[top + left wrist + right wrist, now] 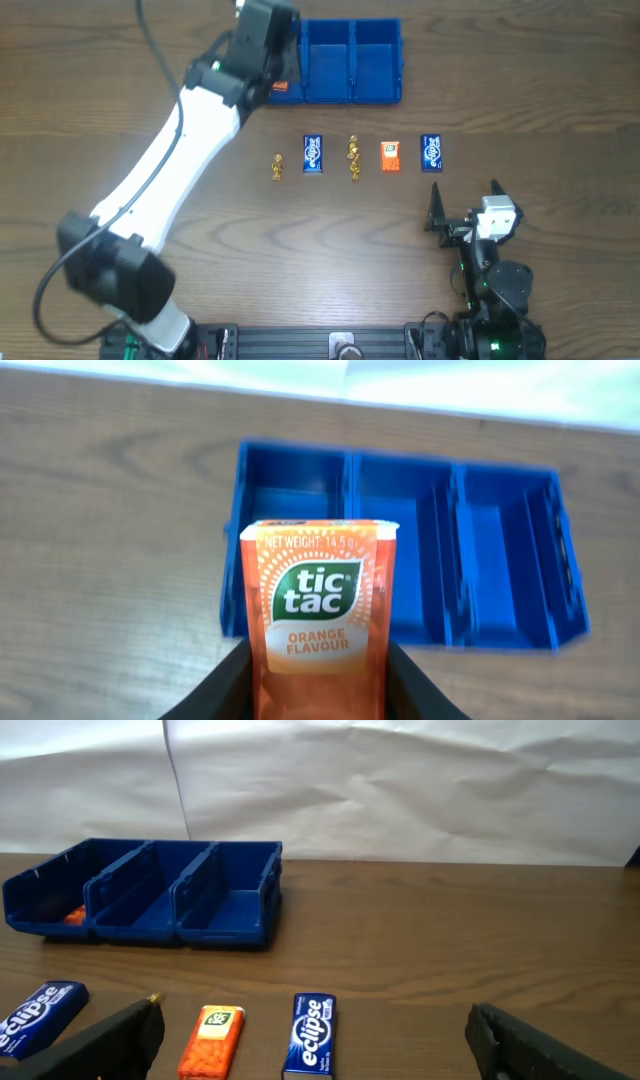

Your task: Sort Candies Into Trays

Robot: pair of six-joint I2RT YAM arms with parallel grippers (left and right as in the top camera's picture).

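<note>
Left gripper [318, 698]: You are seeing it lifted at the tray's left end, at the far side of the table [560, 110]. Its fingers are pressing on both sides of the held box.
Held box [318, 600]: This orange box is standing upright between the fingers, off the table and in line with the left bin. You cannot tell whether it is hanging over the bin or just short of it.
Tray [378, 97]: This blue tray is sitting at the far side of the table, with its three bins lying side by side.
Left bin [45, 885]: An orange item [75, 916] is lying in it, too small to identify.
Gold candy [278, 167]: It is lying at the left end of a row between the tray and the arm bases.
Left blue pack [313, 153]: It is lying flat just right of the gold candy.
Gold pair [354, 158]: Two gold candies are lying close together at mid-row.
Table box [390, 156]: This second orange box is lying flat between the gold pair and the right blue pack.
Right blue pack [432, 153]: It is closing the row at the right.
Right gripper [466, 203]: It is raised above the table, near the right blue pack on the base side. Its fingers are spreading wide and gripping nothing.
</note>
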